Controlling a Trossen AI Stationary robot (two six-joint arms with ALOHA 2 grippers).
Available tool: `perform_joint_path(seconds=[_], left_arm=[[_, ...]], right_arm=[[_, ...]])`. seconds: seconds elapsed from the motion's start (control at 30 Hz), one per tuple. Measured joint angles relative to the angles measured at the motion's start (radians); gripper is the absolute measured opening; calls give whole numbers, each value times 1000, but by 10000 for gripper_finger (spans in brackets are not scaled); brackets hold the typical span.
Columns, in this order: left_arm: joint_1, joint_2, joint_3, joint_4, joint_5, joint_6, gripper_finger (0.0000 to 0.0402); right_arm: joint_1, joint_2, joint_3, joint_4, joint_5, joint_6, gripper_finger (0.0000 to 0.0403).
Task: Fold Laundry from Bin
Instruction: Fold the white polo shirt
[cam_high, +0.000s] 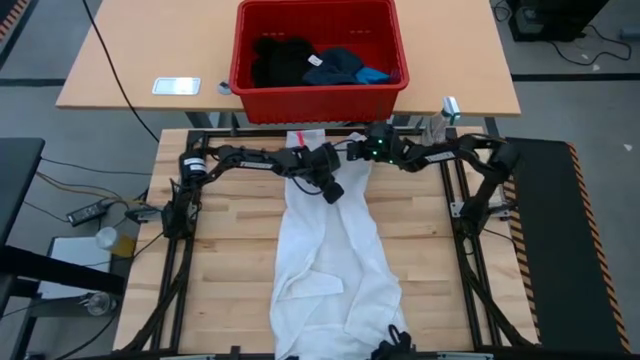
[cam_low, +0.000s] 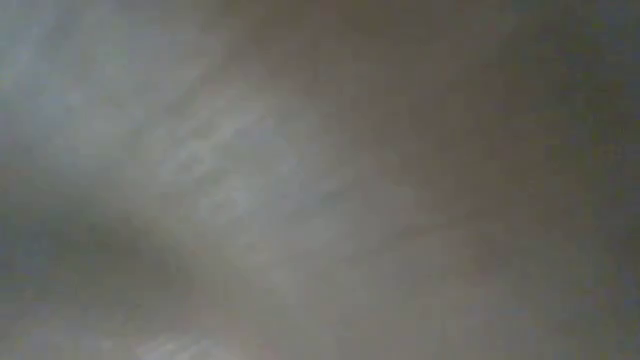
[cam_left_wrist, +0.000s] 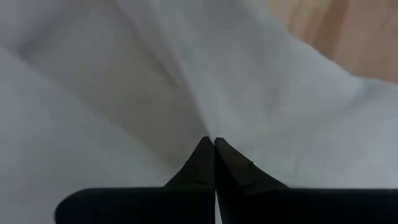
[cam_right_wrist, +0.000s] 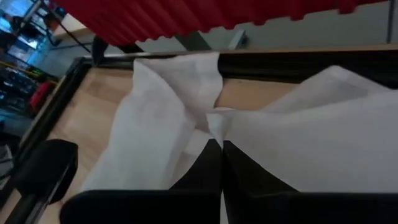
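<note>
The large white garment (cam_high: 330, 260) lies lengthwise on the wooden table, from the far edge to the near edge. My left gripper (cam_high: 333, 192) is shut on its upper middle, also seen in the left wrist view (cam_left_wrist: 214, 142). At the garment's far end, my right gripper (cam_high: 353, 152) is shut on it (cam_right_wrist: 221, 143). Behind the table stands the red bin (cam_high: 240, 55), holding a black garment (cam_high: 280, 60), a dark navy one (cam_high: 340, 65) and a small blue one (cam_high: 376, 73). My left gripper pinches the white cloth (cam_left_wrist: 211, 124) between its two fingertips, coming slanting down from the table's left. Creases run out from the tips. The garment rests on the table around the hold. Whether it has one layer or several cannot be seen. My right gripper pinches a gathered fold (cam_right_wrist: 214, 121) near the garment's far end between its fingertips, coming slanting down from the table's right. Cloth spreads out to both sides of the tips. The far end (cam_right_wrist: 180, 68) lies over the table's black frame.
A black frame (cam_high: 200, 135) borders the table. A small white flat device (cam_high: 176, 86) lies on the lighter table left of the bin. The garment's near end (cam_high: 300, 340) reaches the near edge. The low view shows only a pale blur.
</note>
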Motion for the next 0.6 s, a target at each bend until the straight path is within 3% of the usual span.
perform_joint_path(seconds=[0.17, 0.27, 0.4, 0.6], left_arm=[[-2, 5, -21, -11, 20, 0, 0], [-8, 12, -24, -22, 26, 5, 5], [-6, 11, -22, -12, 25, 14, 50], [-6, -49, -23, -5, 25, 39, 161]], right_arm=[[-4, 75, 52, -26, -83, -4, 20], [-11, 104, 65, -39, -111, -17, 53], [-9, 94, 68, -42, -159, -59, 135], [-23, -8, 68, -163, -168, -108, 284]])
